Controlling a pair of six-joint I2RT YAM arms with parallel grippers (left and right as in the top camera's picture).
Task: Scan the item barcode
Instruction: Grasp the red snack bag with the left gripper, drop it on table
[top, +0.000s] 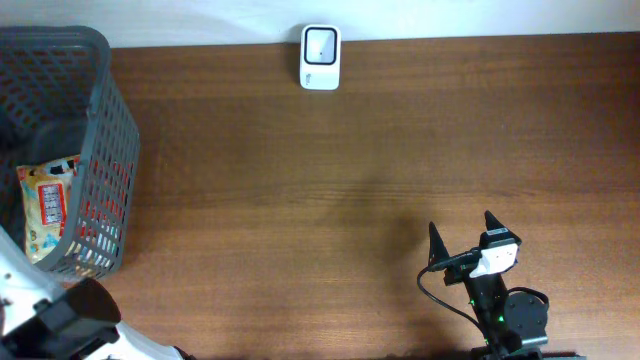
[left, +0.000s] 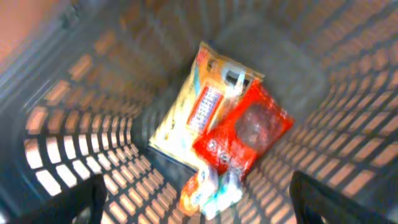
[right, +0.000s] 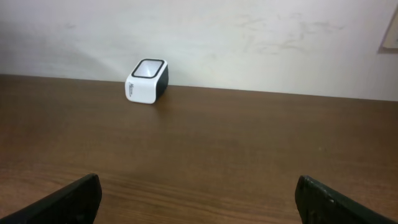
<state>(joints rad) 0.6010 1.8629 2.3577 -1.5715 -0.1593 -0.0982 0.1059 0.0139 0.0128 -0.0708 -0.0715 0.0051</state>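
My left gripper (left: 196, 190) is wide open with nothing in it, pointing down into the grey basket (top: 112, 130) at the left end of the table (top: 300, 200). At the bottom there's a yellow snack packet (left: 177, 118) with a red packet (left: 249, 134) lying across it. My right gripper (top: 463, 238) is open and empty too, facing the white scanner (top: 320, 58) at the far edge.

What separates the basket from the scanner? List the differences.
Colour: the basket is grey mesh, the scanner solid white. Size: the basket is far larger than the scanner. Place: the basket sits at the left of the table, the scanner at its far edge by the wall. Contents: the basket holds packets, the scanner nothing. Both stand on the table.
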